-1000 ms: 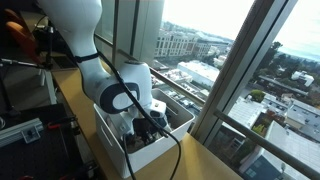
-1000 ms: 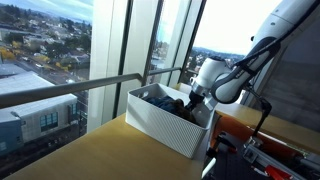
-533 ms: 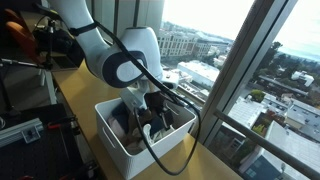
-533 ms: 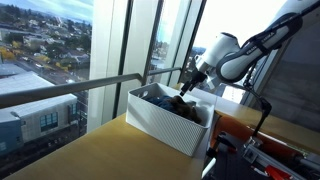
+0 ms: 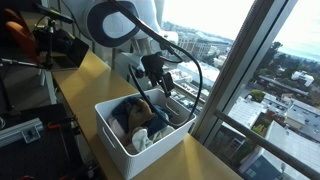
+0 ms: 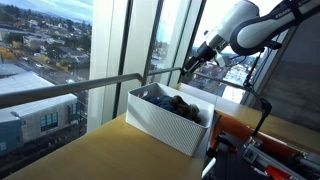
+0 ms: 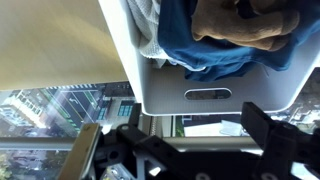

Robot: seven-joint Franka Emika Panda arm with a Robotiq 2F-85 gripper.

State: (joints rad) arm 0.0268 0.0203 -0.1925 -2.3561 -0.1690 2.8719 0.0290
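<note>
Black two-finger gripper (image 7: 190, 128) hangs above the bin w/ jaws spread wide, nothing betw. them, touching nothing; in both exterior views it sits clear of the rim, fingers pointing down. Nearest below it lies a crumpled tan fleecy cloth (image 7: 240, 30), on top of the heap and toward the bin's middle (image 5: 141, 107). Under and beside that is a rumpled dark-blue fabric piece (image 7: 215, 62); a pale white-grey cloth (image 5: 140, 142) is tucked at one corner. All sit inside a white rectangular plastic bin (image 7: 170, 95) w/ a slot handle in its short wall. The bin stands on a light wooden tabletop (image 6: 85, 150), close to the window. Judging by looks, the tan cloth is light, limp, not fragile, not slippery; prob. drapes when raised and may drag the blue piece along. Best hold seems a raised fold at its top, pinched as a bunched ridge, away from the bin walls; flat parts would give the fingers little to bite. Beyond the bin: grey metal window rail (image 6: 60, 90), dark slanted window frame (image 5: 235, 70); far off, city buildings (image 5: 190, 45) under bright sky.
</note>
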